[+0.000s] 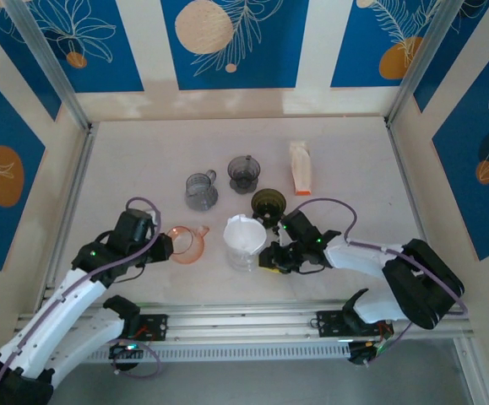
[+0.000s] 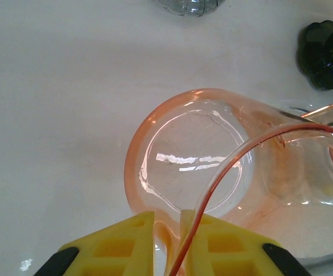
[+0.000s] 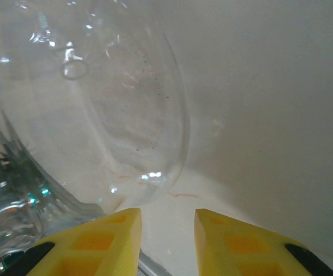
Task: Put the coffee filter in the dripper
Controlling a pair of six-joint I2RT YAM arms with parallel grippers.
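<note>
filter (image 1: 242,229) appears seated in clear dripper (image 1: 246,257); right gripper (image 3: 167,236) narrowly parted beside it, left gripper (image 2: 167,244) part open at orange dripper (image 2: 281,190); withdrawal remains.

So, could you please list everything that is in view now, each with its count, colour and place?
clear dripper: 1, clear, front centre of the table
filter: 1, white, inside the clear dripper
orange dripper: 1, orange, left of the clear dripper
grey dripper: 1, grey, behind the orange dripper
dark dripper: 1, dark grey, right of the grey dripper and farther back
green dripper: 1, dark green, behind the clear dripper, to its right
packet: 1, white with an orange end, back right
table: 1, white, under everything
left gripper: 1, yellow fingers, part open at the orange dripper's rim
right gripper: 1, yellow fingers, close beside the clear dripper
</note>
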